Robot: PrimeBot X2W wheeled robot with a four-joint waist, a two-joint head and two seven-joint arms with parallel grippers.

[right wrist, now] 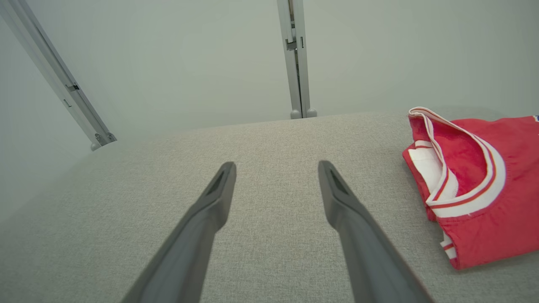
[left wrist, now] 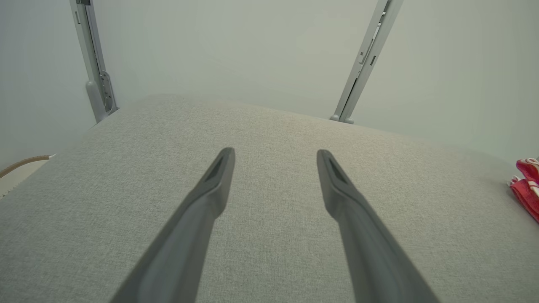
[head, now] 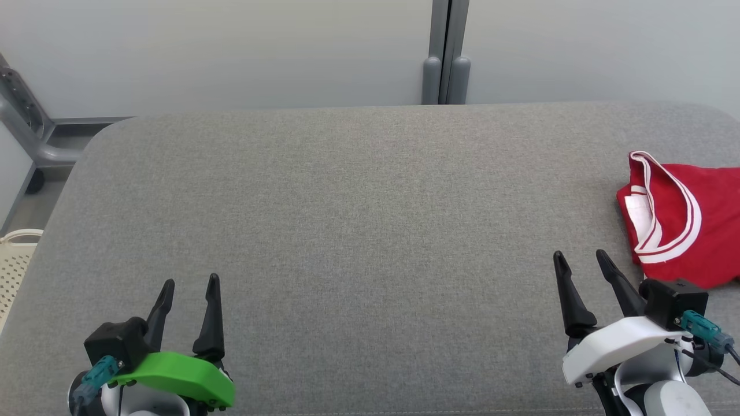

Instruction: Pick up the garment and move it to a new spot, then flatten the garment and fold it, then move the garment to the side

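Note:
The garment [head: 702, 231] is a red jersey with white and red trim, lying folded at the right edge of the grey table [head: 358, 219], partly cut off by the head view's edge. It also lies at the right of the right wrist view as the garment [right wrist: 484, 189], and a sliver of the garment [left wrist: 528, 185] shows in the left wrist view. My right gripper [head: 581, 257] stands open just left of and below the garment, not touching it. My left gripper [head: 191, 283] stands open at the lower left with nothing between its fingers.
A pale perforated basket [head: 14, 260] sits off the table's left edge. Grey metal posts [head: 445, 69] and pale wall panels stand behind the table. A metal frame [head: 29, 127] rises at the far left.

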